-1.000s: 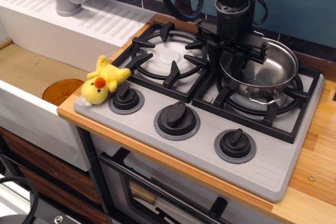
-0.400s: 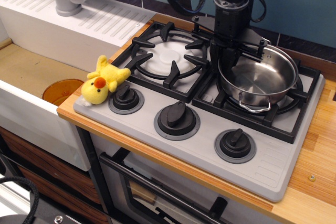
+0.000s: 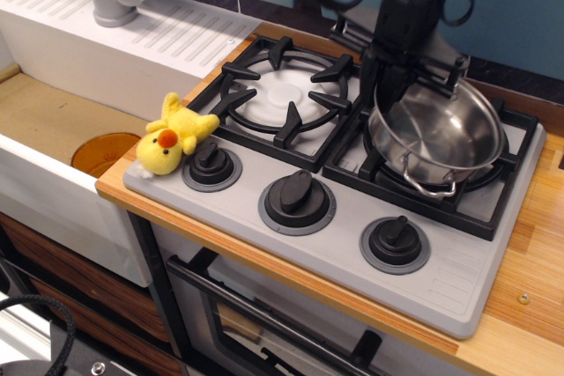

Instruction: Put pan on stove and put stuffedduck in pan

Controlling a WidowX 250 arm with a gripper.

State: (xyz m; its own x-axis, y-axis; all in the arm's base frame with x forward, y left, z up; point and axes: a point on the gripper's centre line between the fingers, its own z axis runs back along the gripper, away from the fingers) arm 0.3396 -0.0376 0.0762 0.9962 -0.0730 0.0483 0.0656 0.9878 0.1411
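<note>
The black fingers (image 3: 394,85) are down at the back-left rim of the small round shiny steel pan (image 3: 438,134), clamped on it. That pan sits on the right black grate of the light grey toy stove (image 3: 348,178), tipped a bit, its front wire loop handle hanging low over the grate bars. So my read is we're lifting the pan, its gripped side tipping up off the grate.

Further out, the fuzzy yellow plush stuffedduck (image 3: 171,139) with the orange beak lies at the stove's front-left corner, touching the left black knob (image 3: 211,165), well apart from the pan.

Next move probably calls for keeping hold of the pan and lifting it clear of the grate.
</note>
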